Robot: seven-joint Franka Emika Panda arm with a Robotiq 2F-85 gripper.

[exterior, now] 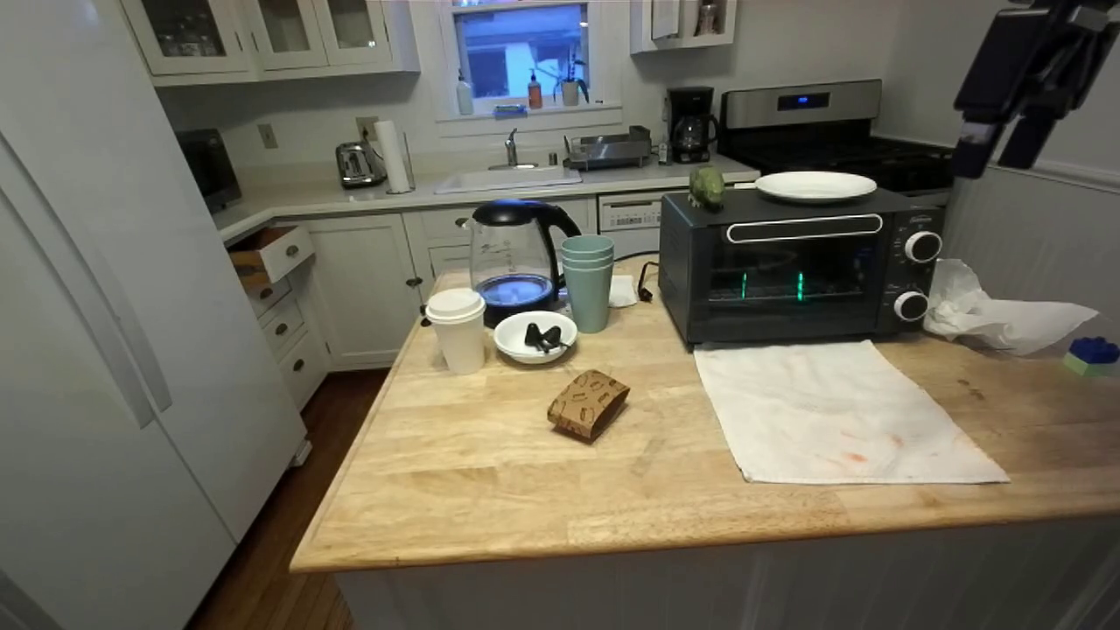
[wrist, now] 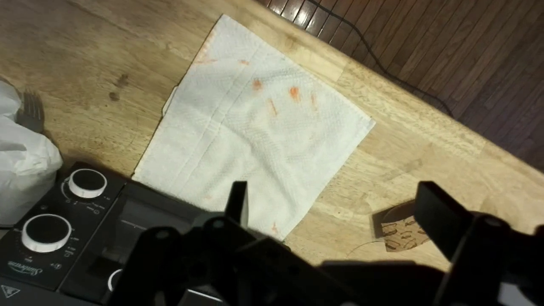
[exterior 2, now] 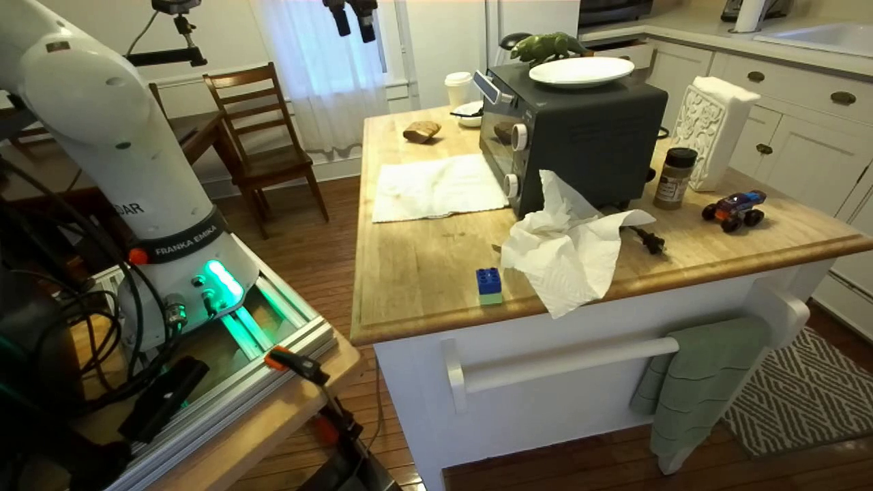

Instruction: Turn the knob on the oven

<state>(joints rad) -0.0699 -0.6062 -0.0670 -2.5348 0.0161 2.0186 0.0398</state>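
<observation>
The oven is a small black toaster oven (exterior: 787, 328) on the wooden island; it also shows in an exterior view (exterior 2: 593, 136) and partly in the wrist view (wrist: 34, 272). Its panel has two white-rimmed knobs: an upper knob (exterior: 923, 247) (exterior 2: 520, 137) (wrist: 46, 233) and a lower knob (exterior: 911, 306) (exterior 2: 511, 185) (wrist: 88, 183). The glass door is shut, with green glints on it. My gripper (exterior: 995, 157) (exterior 2: 356, 33) (wrist: 333, 187) is open and empty, high above the island, apart from the knobs. In the wrist view the knobs lie left of the jaws.
A white cloth (exterior: 840, 411) lies before the oven. Crumpled paper (exterior 2: 566, 245) sits beside the knob panel, near a blue block (exterior 2: 488, 281). A plate (exterior: 815, 185) and green dinosaur figure (exterior: 707, 187) stand on top. A cardboard sleeve (exterior: 589, 404), cups (exterior: 588, 289) and kettle (exterior: 516, 254) stand aside.
</observation>
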